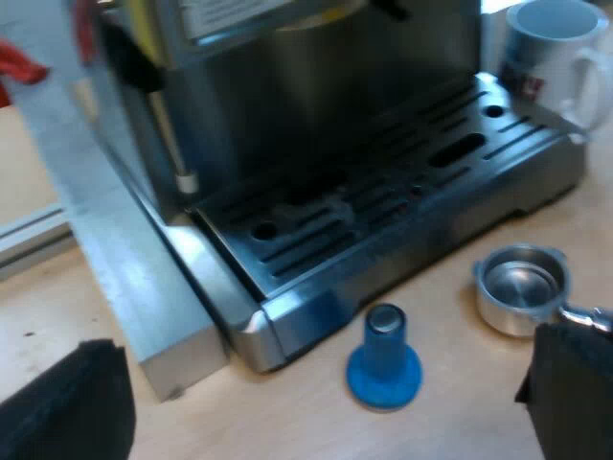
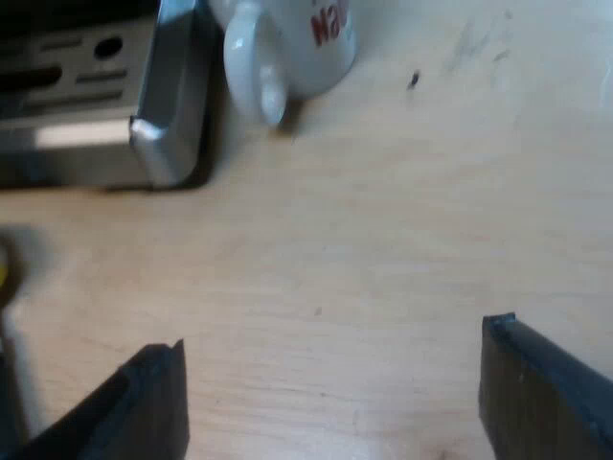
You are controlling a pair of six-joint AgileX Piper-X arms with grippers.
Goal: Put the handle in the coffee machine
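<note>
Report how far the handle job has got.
Done: nothing that shows; the metal holder lies loose on the table by the espresso machine, near the blue tamper. In hand: nothing; the left gripper is open over the machine's front, the right gripper open over the table near the mug. To do: grasp the holder, lift it, lock it in.

Left gripper (image 1: 316, 398) has 2 chunky black fingers (image 1: 67, 407), matte and kinda fuzzy-looking, with blunt, slightly rounded tips. Right gripper (image 2: 345, 383) is the same deal: 2 plain black fingers (image 2: 546, 393), flat-faced slabs with squared-off corners at the tips and a dull, non-shiny finish.
</note>
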